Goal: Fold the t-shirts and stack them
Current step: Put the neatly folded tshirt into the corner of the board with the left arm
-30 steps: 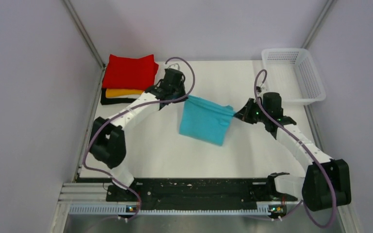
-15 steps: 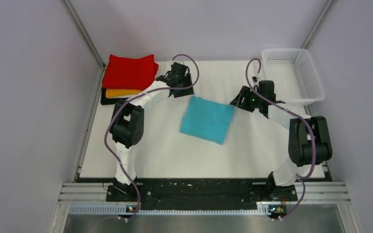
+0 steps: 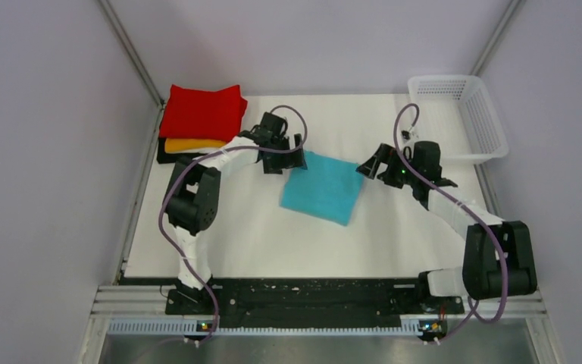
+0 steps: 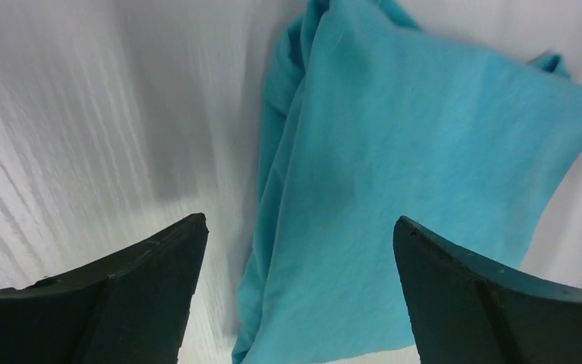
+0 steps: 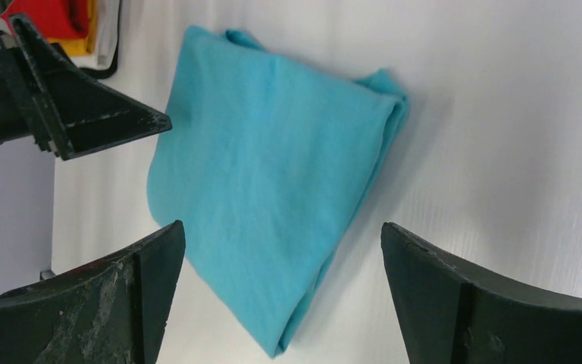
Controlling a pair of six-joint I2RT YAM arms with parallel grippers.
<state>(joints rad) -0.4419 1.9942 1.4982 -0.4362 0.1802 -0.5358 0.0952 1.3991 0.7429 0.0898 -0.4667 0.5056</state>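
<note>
Top view, centre of frame: turquoise tee point(image 3: 323, 193), folded to a rough rectangle, flat on the white table point(image 3: 394, 235), turned slightly off square with its lowest corner toward bottom centre. Left wrist view: layered fold edges down the left side of the cloth, smooth top face to the right. At the upper-left corner of the tee in the top view: left gripper point(image 3: 292, 161). Spread wide in its own wrist view point(image 4: 299, 224), with cloth filling the gap between the two dark fingers and nothing clamped. Contact between fingertips and cloth: cannot be determined. Just beside the upper-right corner of the tee in the top view: right gripper point(image 3: 369, 165), pointing toward frame left. Likewise spread wide in its own wrist view point(image 5: 282, 227), holding nothing, with tee and bare table visible between the fingers. Upper left of the right wrist view: one finger of the left gripper, tip at the edge of the tee. Upper left of the top view: stack of folded shirts at the far-left corner of the table, with red tee point(image 3: 203, 111) on top, orange tee point(image 3: 189, 144) beneath and black tee point(image 3: 174, 158) at the bottom. Top-left corner of the right wrist view: thin white layer point(image 5: 106, 34) between orange and black. Stack near the left gripper, not touching it. Upper right of the top view: white mesh basket point(image 3: 492, 136) at the far-right corner, apart from the right gripper.
</note>
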